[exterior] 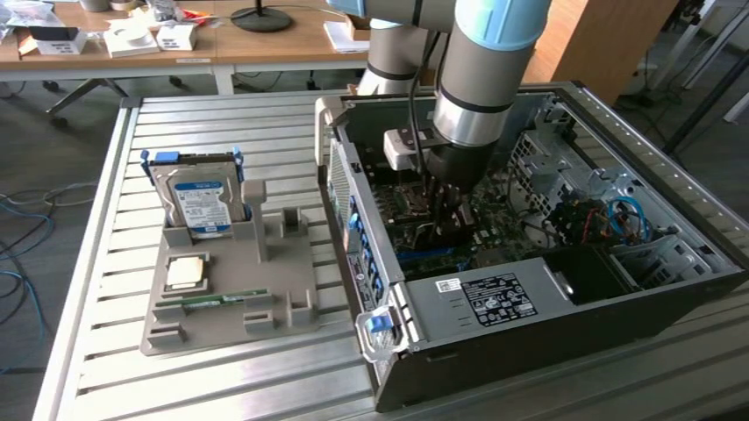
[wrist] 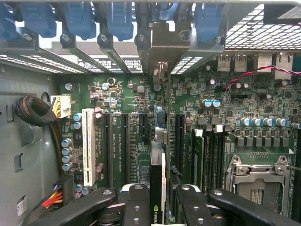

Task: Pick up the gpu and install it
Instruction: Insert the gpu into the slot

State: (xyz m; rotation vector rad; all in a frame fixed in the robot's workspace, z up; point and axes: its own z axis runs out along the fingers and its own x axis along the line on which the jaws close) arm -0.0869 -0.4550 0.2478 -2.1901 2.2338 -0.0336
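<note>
1. The gripper (wrist: 159, 195) was down inside the open computer case (exterior: 351, 175), which lay on its side on the slatted metal table (exterior: 175, 386).
2. Its black fingers (wrist: 138, 203) were pinched on the gpu (wrist: 157, 172), one on each face, and the card showed edge-on between them.
3. On the card, near the fingers, I could read the green-and-white NVIDIA logo.
4. The gpu stood over the green motherboard (wrist: 136, 117), in line with the long black slots and to one side of the white slot (wrist: 88, 146). I could not tell whether its edge touched a slot.
5. A row of blue clips (wrist: 120, 19) ran along the case's rear brackets beyond the card.
6. The power supply (exterior: 492, 298) carried a black-and-white label, its print too small for me to read.
7. At the exterior view's left, well apart from the case, the grey holder (exterior: 281, 289) held the blue-labelled hard drive (exterior: 202, 200) upright, with a memory stick (exterior: 210, 301) standing on its long edge. I could not read the drive's label.
</note>
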